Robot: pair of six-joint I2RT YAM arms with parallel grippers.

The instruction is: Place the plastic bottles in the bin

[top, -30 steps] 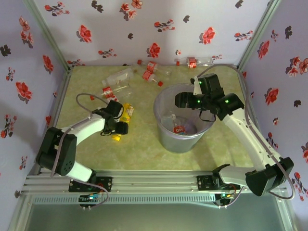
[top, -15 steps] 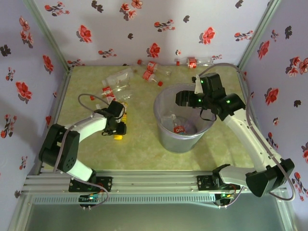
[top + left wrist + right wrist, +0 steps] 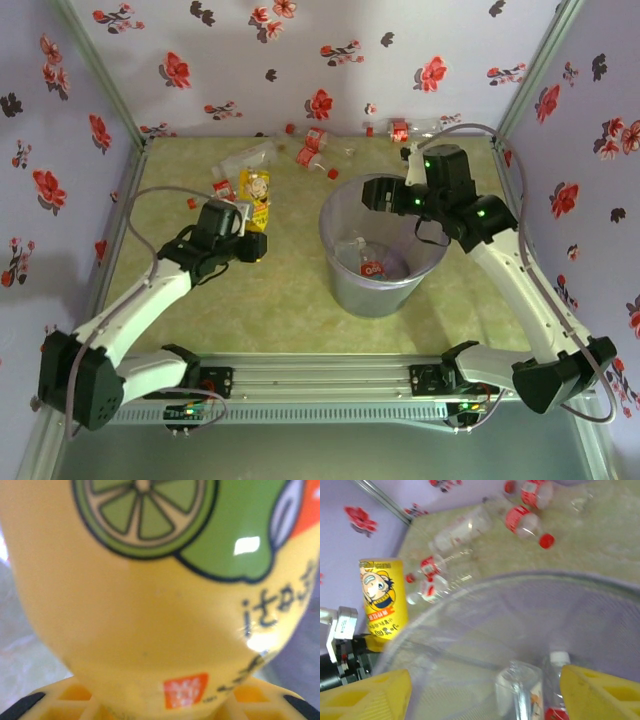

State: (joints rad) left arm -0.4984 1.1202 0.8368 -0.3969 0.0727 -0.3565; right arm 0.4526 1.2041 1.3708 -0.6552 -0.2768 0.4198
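My left gripper is shut on the yellow bottle, held upright above the table left of the bin. From the right wrist that yellow bottle stands beyond the bin's rim. My right gripper hangs open over the bin's back rim, nothing between its fingers. Clear bottles lie inside the bin. More red-capped bottles lie at the back of the table, and others at the back left.
Flowered walls close the table at the back and both sides, with metal posts in the corners. A small labelled bottle with a red cap lies left of the lifted bottle. Another bottle rests against the back wall.
My left gripper closed on the yellow bottle on the table, then lifted it up and toward the back. The right gripper drifted slightly back over the bin.
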